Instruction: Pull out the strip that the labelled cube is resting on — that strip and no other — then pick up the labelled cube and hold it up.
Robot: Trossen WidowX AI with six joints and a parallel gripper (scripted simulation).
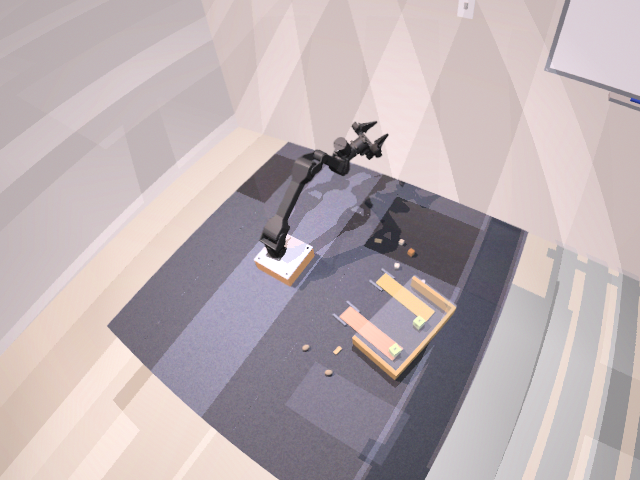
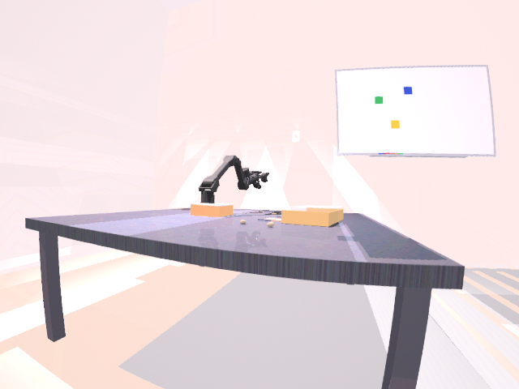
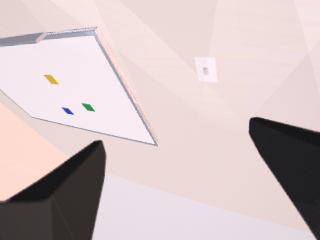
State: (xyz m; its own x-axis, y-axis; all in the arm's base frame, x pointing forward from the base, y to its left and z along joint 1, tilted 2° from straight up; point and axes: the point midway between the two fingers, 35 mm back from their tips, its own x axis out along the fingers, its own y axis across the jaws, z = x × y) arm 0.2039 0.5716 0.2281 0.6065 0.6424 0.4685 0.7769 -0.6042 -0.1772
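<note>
My gripper (image 1: 382, 129) (image 2: 263, 177) (image 3: 177, 136) is open and empty, high above the table and well away from the strips. A yellow strip (image 1: 403, 294) lies partly inside a low wooden wall, with a pale green cube (image 1: 418, 322) at its far end. A salmon strip (image 1: 362, 324) lies roughly parallel to it, with another pale green cube (image 1: 394, 350) on its far end. Both cubes show small dark marks, too small to read, so I cannot tell which is labelled. The wrist view shows neither strips nor cubes.
The wooden wall (image 1: 374, 359) (image 2: 307, 217) surrounds the strips' far ends on three sides. Grey bars (image 1: 375, 285) (image 1: 339, 319) flank their near ends. An orange block (image 1: 411, 252), a white block (image 1: 397, 266) and brown pebbles (image 1: 305, 347) (image 1: 328, 372) lie nearby.
</note>
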